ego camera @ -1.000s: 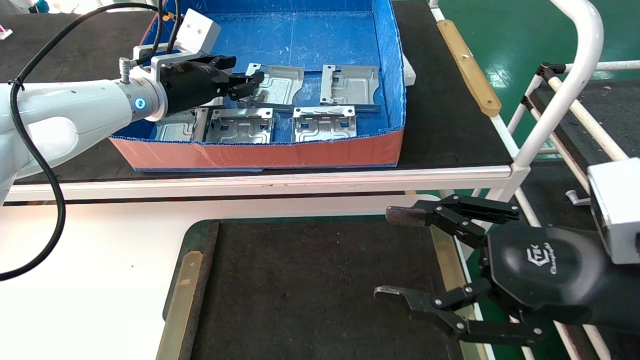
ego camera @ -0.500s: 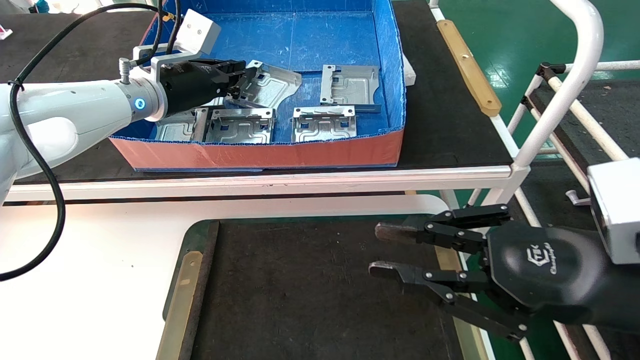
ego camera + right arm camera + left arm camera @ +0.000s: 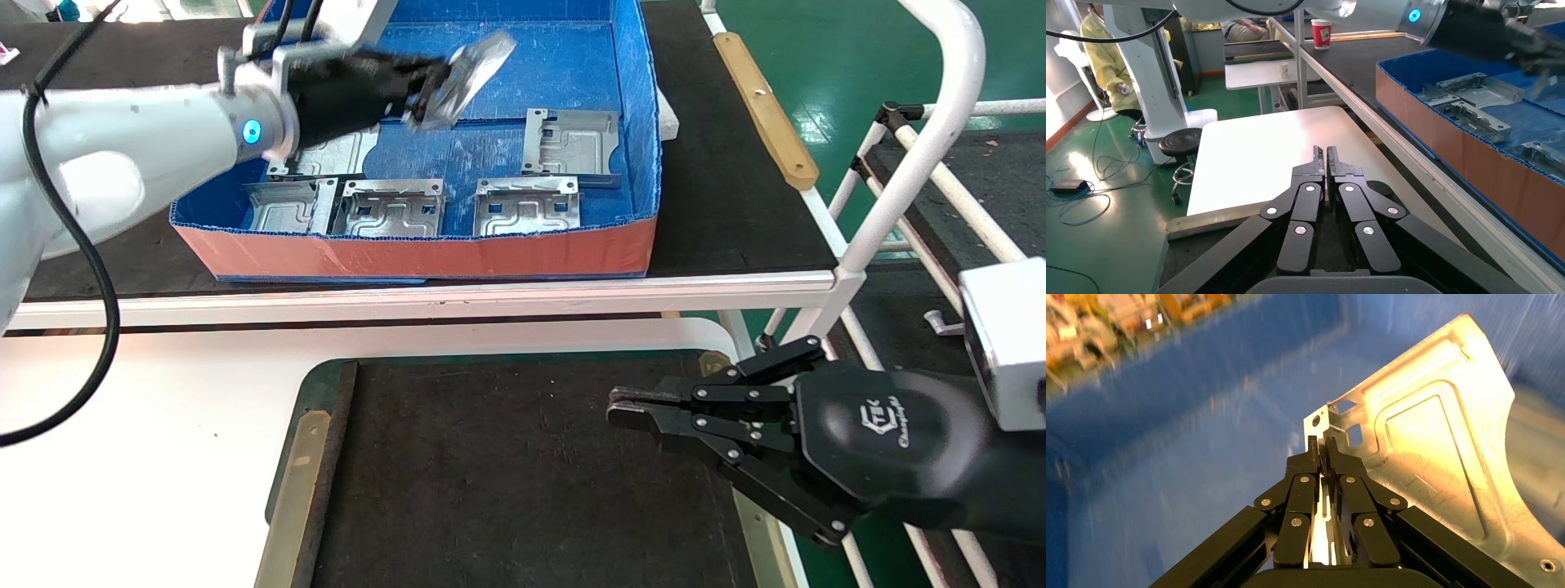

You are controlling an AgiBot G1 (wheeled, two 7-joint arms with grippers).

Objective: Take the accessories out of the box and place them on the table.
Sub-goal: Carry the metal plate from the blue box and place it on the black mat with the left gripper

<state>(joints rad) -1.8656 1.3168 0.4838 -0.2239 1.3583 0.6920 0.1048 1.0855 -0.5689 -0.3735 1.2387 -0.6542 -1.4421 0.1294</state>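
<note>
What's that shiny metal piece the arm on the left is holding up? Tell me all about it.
It is a silver stamped sheet-metal plate with raised ribs, square cut-outs and a small hole near one corner. The left claw is shut on its bent-up edge, holding it tilted in the air above the blue box. Nothing else touches it.

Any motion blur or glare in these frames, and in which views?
Head view: the left end effector and its lifted plate are smeared. Left wrist view: the blue box streaks, and the plate glares yellow-white. Right wrist view: sharp nearby.
</note>
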